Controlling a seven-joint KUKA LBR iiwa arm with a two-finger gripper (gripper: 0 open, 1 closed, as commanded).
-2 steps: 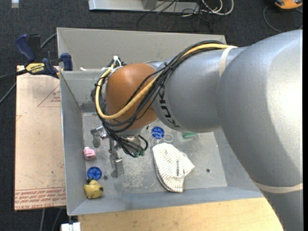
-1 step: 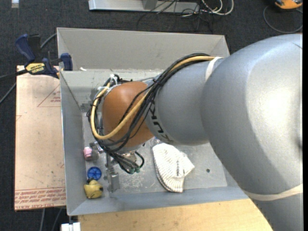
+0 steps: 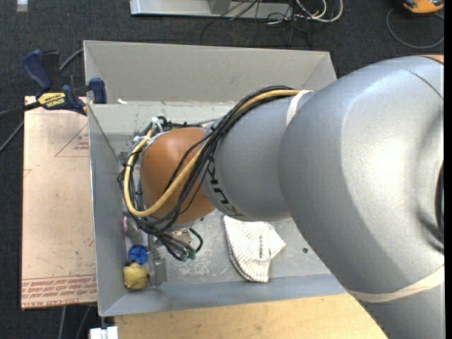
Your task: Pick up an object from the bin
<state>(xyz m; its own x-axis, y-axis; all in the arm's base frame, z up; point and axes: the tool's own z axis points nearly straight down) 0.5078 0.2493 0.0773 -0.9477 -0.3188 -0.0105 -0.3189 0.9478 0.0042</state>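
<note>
arm (image 3: 353, 182), thick and grey, comes in from the right of the frame and bends down toward the lower left of the grey metal bin (image 3: 212, 76). at its wrist you see the rounded orange cover (image 3: 173, 168), with yellow and black cables (image 3: 152, 207) looped over and under it. below the cover, in the lower left of the frame, a grey metal part of the gripper (image 3: 157, 267) pokes out, low over the bin floor. the cover and cables hide most of it, so you cannot tell whether the jaws stand wide or narrow.

the things nearest to it lie in the bin's lower left corner. a small blue piece (image 3: 138, 254) sits just left of the gripper, and a lumpy yellow thing (image 3: 135, 277) lies just below the blue one, close to the left wall. whether either touches the gripper you cannot tell. a sliver of pink (image 3: 126, 224) shows higher up along the left wall, too hidden by the cables to name.

well apart, to the right of the gripper and near the bin's lower wall, a crumpled white cloth (image 3: 253, 251) with fine dark markings lies on the floor, its upper edge under the arm.
</note>
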